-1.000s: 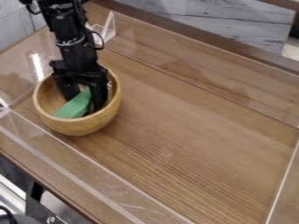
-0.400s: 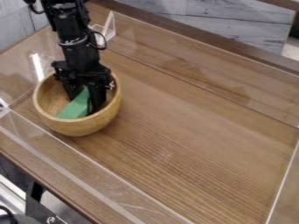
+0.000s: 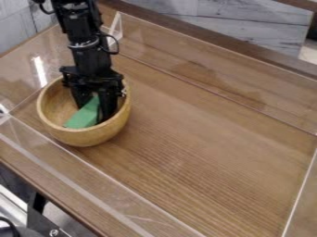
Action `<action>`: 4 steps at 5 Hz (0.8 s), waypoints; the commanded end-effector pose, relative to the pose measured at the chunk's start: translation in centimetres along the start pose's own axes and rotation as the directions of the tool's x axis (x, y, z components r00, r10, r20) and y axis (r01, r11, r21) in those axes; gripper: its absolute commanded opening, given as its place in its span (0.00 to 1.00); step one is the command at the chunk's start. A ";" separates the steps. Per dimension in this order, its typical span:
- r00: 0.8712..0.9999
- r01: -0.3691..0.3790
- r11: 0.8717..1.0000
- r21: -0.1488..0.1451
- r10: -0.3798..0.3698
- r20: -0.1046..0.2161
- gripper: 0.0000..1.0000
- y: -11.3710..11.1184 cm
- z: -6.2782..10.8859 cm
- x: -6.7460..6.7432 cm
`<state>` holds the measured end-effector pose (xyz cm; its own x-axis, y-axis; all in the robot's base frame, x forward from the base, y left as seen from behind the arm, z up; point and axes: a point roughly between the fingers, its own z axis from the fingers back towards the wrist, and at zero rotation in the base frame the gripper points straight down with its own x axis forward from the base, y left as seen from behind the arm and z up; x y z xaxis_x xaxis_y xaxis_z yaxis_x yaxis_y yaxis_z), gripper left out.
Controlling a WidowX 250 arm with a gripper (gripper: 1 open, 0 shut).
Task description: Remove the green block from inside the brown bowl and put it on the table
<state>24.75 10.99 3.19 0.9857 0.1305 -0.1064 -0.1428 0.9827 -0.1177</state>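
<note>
**Inside the bowl: block gripped, lift pending**

Within the brown bowl [image 3: 83, 118], the green block [image 3: 84, 116] lies tilted against the curved inner wall, one end lower toward the bowl's bottom. The slope of the wood explains this lean; a flat rest is not possible there.

The gripper [image 3: 95, 96] points straight down into the bowl, fingers drawn in narrow around the upper end of the block. A vertical approach suits the thick rim, which blocks any sideways entry. The block appears held, though it is not yet raised clear of the bowl.

Beyond the bowl, the table [image 3: 210, 130] offers wide bare wood to the right, bounded by low clear walls [image 3: 74, 180]. Judged next step: lift above the rim, then carry sideways.
</note>
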 end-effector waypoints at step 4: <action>0.999 0.029 0.999 0.019 -0.029 0.041 0.00 -2.0 3.2 1.0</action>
<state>25.00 9.17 4.08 0.9821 0.1075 -0.1548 -0.1277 0.9836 -0.1273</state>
